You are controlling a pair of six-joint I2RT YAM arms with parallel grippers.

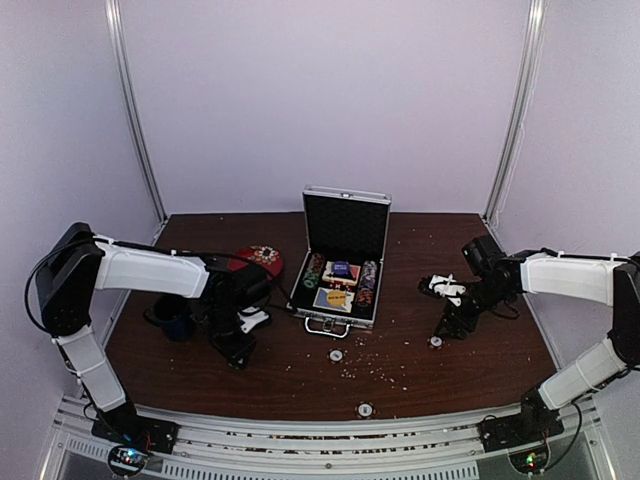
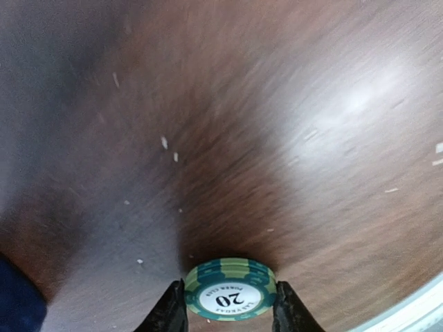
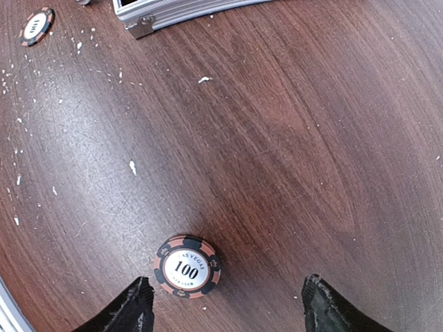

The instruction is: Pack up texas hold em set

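The silver case (image 1: 345, 228) stands open at the table's middle, with chips and card boxes in its black tray. In the left wrist view my left gripper (image 2: 230, 308) has both fingers against the edges of a green "20" poker chip (image 2: 230, 289), just above the wood. In the top view the left gripper (image 1: 238, 350) is left of the case. My right gripper (image 3: 225, 304) hangs open over a black-and-salmon "100" chip (image 3: 187, 266) that lies flat nearer its left finger. The top view shows the right gripper (image 1: 440, 330) right of the case.
A red patterned plate (image 1: 262, 258) sits behind my left arm, and a dark blue mug (image 1: 176, 318) sits on the arm's near side. Loose chips lie in front of the case (image 1: 336, 355) and at the table's near edge (image 1: 366, 409). White crumbs are scattered over the wood. The case's corner (image 3: 173, 10) shows in the right wrist view.
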